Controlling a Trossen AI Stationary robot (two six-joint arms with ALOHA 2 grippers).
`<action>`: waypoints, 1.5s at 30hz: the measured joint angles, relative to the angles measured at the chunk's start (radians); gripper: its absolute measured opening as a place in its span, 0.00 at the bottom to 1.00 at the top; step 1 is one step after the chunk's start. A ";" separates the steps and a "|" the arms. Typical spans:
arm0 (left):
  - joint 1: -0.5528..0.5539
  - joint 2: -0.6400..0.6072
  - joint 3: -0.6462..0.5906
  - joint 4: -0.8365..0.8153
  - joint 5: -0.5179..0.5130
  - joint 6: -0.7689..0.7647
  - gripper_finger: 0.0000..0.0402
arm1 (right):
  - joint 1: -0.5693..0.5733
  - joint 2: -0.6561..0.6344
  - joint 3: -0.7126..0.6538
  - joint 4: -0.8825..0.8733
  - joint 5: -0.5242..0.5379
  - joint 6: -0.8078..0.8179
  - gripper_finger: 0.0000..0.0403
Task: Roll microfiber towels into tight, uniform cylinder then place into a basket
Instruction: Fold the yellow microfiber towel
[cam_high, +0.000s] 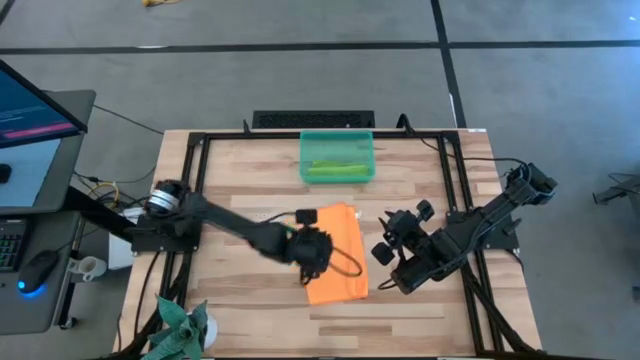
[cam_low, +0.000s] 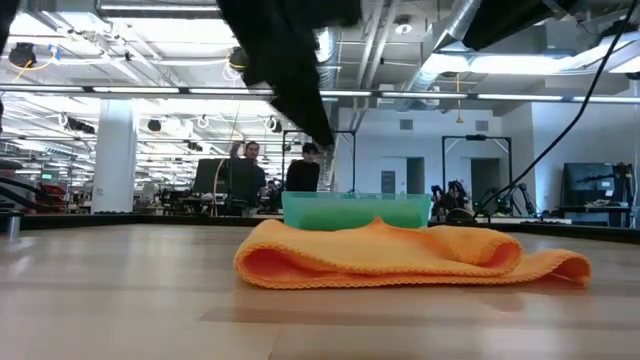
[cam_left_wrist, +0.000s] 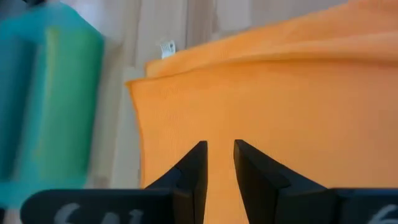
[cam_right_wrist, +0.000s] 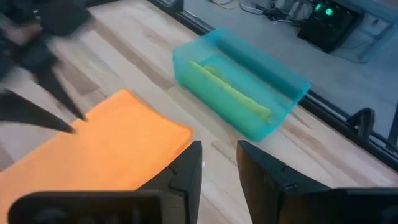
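From above, we see a wooden table (cam_high: 250, 180) with a black frame around its edges. At the far middle of the table sits the teal basket (cam_high: 337, 157), and the lime green towel (cam_high: 336, 170) lies rolled inside it along its near wall. The orange towel (cam_high: 338, 254) lies loosely folded near the centre of the table, well apart from the basket, on the near side of it. At table height, it shows as a low, rumpled mound with soft folds at both ends.

The left gripper (cam_high: 312, 262) hangs over the left edge of the orange towel. In its wrist view, its two dark fingers (cam_left_wrist: 194, 171) stand close together with a narrow gap between them, and nothing is pinched in that gap. The right gripper (cam_high: 392, 250) waits just right of the orange towel, its fingers (cam_right_wrist: 186, 171) partly open and holding nothing.

A spiky green plant (cam_high: 185, 328) sits at the near left corner. Two people stand in the room far behind the table
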 joint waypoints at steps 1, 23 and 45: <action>-0.027 -0.020 0.000 -0.025 -0.020 -0.024 0.18 | 0.000 0.000 0.000 0.014 0.000 -0.026 0.30; -0.314 -0.043 -0.014 -0.113 -0.050 -0.243 0.21 | 0.191 0.345 0.000 0.486 -0.157 -0.614 0.30; -0.300 0.171 -0.014 0.094 0.107 -0.086 0.50 | 0.087 0.428 0.003 0.743 -0.486 -0.966 0.61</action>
